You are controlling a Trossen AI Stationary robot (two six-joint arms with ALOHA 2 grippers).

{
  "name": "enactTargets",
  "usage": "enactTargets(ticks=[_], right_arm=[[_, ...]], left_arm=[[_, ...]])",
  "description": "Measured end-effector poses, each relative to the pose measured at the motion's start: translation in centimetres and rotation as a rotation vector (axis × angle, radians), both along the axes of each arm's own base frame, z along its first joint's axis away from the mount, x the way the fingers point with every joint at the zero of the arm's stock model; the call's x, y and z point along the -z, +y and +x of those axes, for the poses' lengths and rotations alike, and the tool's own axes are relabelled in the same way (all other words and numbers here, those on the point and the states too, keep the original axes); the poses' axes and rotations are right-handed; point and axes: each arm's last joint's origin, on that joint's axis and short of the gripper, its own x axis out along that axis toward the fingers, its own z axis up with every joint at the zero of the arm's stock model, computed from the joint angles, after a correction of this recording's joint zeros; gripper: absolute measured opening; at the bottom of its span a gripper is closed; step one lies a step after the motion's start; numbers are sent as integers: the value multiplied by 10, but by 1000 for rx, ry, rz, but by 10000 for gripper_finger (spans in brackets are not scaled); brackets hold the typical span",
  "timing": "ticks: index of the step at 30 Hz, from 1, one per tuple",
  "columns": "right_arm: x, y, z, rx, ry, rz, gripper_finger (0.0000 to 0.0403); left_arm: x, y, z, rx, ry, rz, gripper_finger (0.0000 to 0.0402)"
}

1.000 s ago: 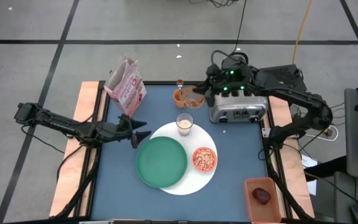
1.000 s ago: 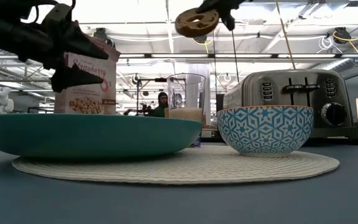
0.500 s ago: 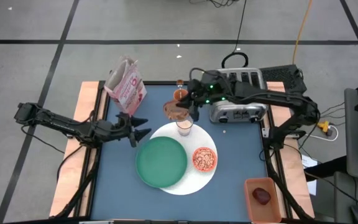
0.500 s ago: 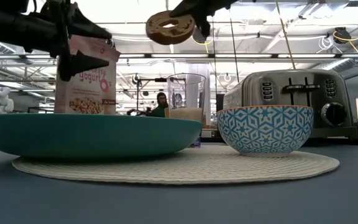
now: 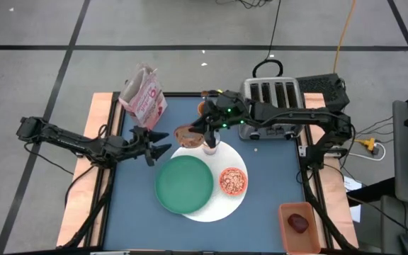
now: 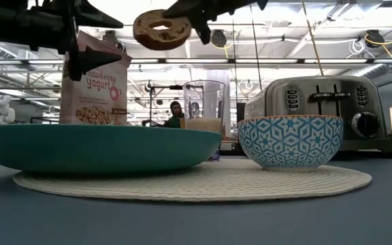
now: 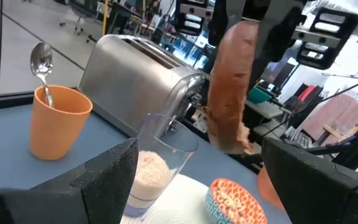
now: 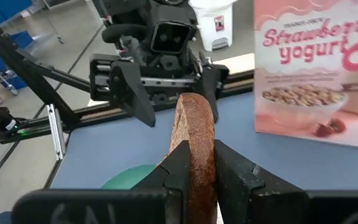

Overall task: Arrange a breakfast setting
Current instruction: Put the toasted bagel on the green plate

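We observed the right gripper (image 5: 193, 132) closed on a brown bagel (image 5: 184, 133), held edge-on between its two fingers (image 8: 178, 167) in the air above the counter (image 5: 268, 177), just beside the glass of milk (image 5: 210, 141) and between that glass and the left gripper (image 5: 160, 144). In the low view the bagel (image 6: 159, 30) hung well above the tableware. The left gripper was held with its jaws wide apart and empty, pointed toward the bagel, near the rim of the green plate (image 5: 183, 184). The green plate rested on the large white round placemat (image 5: 236, 200), which lay at the middle of the counter. The small blue-and-white bowl (image 5: 233, 180), filled with cereal, also sat on the white placemat, just beside the green plate. The glass of milk stood at the far edge of the white placemat. The orange cup (image 7: 56, 121) stood behind the glass with the spoon (image 7: 41, 61) upright in it; the spoon's handle colour could not be determined. The pink cereal bag (image 5: 142, 97) stood upright at the far left corner of the counter. The silver four-slot toaster (image 5: 273, 106) stood at the far right, beneath the right arm.
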Motion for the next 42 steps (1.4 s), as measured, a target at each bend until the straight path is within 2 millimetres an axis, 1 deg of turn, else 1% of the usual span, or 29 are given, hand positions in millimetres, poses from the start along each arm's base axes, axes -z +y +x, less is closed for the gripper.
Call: enactTargets(ticks=[5, 13, 20, 23, 33, 38, 42], right_arm=[[9, 5, 12, -18, -24, -4, 50], [20, 8, 28, -28, -83, -6, 50], [28, 7, 34, -29, -81, -5, 50], [29, 7, 34, -29, -79, -5, 50], [28, 7, 34, -28, -80, -5, 50], [28, 7, 34, -26, -80, -6, 50], [28, 7, 34, -24, -79, -7, 50]], left_arm=[[-2, 0, 0, -2, -21, 11, 344], [-4, 0, 0, -4, -35, 23, 344], [-4, 0, 0, -5, -33, 24, 339], [-4, 0, 0, -5, -29, 34, 316], [-4, 0, 0, -6, -27, 36, 206], [-4, 0, 0, -6, -27, 36, 165], [-4, 0, 0, -5, -28, 35, 140]])
